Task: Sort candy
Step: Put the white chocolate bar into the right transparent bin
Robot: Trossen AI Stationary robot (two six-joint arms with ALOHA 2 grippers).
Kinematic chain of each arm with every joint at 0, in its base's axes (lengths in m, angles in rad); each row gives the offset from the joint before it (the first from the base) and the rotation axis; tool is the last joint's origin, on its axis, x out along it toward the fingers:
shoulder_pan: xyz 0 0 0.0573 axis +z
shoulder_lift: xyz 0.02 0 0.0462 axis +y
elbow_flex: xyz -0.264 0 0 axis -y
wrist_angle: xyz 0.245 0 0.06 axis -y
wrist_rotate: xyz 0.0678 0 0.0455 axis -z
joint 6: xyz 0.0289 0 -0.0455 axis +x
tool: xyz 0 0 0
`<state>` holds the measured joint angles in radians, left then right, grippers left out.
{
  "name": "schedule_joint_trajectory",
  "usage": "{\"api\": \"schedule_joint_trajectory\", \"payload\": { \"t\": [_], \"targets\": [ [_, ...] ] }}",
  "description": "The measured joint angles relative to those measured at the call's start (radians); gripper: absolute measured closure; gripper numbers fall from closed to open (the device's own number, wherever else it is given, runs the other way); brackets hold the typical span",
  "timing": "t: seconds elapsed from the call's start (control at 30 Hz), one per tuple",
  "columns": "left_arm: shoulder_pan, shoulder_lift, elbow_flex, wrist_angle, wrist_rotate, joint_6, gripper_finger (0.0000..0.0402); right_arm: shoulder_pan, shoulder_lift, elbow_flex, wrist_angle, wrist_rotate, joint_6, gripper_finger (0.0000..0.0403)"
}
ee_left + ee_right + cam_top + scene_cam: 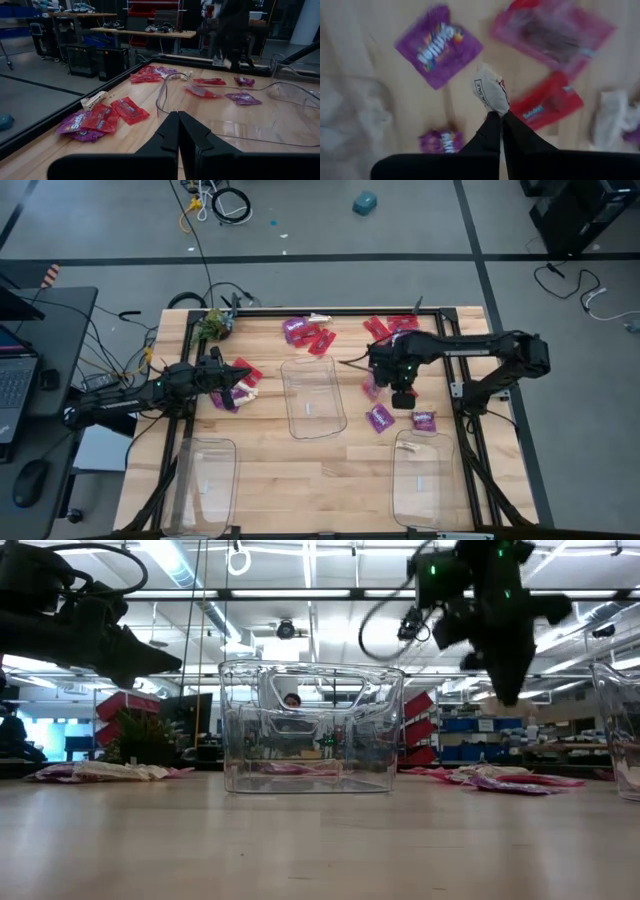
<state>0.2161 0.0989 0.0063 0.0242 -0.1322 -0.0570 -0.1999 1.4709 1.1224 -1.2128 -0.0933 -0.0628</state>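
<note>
My right gripper (497, 116) has its fingers pinched tight on a whitish-cream candy (491, 93), lifted clear above the table, over the scatter on the right half between the middle bin (314, 397) and the right bin (418, 477). Below it in my wrist view lie a purple packet (439, 45) and a red packet (547, 105), both on bare wood. My left gripper (177, 131) is fully closed with nothing in it, hovering at the left side beside a small pile of red and purple packets (97, 120). Progress looks early: the left bin (205, 480) looks empty from above and the right bin has a whitish candy in it; the middle bin shows no candy from above, though the low view hints pink at its base and I can't tell if that's inside or behind it. More candy (380, 418) sits along the far edge (308, 333) and near my right arm. So one piece is in hand, nearly everything left to sort.
</note>
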Motion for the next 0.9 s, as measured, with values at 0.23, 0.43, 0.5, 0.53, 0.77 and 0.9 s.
{"api": "schedule_joint_trajectory", "payload": {
  "t": [0.23, 0.43, 0.5, 0.53, 0.77, 0.9],
  "targets": [
    [0.000, 0.000, 0.000, 0.001, 0.000, 0.004, 0.0396, 0.100, -0.104, 0.125, -0.112, -0.036, 0.269, 0.0400],
    [0.000, 0.000, 0.000, 0.003, 0.007, 0.009, 0.0396, 0.298, -0.157, 0.096, -0.095, -0.060, 0.550, 0.0400],
    [0.000, 0.000, 0.000, 0.003, 0.010, 0.012, 0.0396, 0.373, -0.165, 0.080, -0.068, -0.061, 0.640, 0.0400],
    [0.000, 0.000, 0.000, 0.003, 0.010, 0.012, 0.0396, 0.408, -0.168, 0.072, -0.050, -0.063, 0.684, 0.0400],
    [0.000, 0.000, 0.000, 0.003, 0.011, 0.014, 0.0396, 0.601, -0.138, 0.007, -0.002, -0.064, 0.967, 0.0400],
    [0.000, 0.000, 0.000, 0.003, 0.013, 0.015, 0.0396, 0.670, -0.105, -0.047, 0.057, -0.071, 1.038, 0.0399]
  ]
}}
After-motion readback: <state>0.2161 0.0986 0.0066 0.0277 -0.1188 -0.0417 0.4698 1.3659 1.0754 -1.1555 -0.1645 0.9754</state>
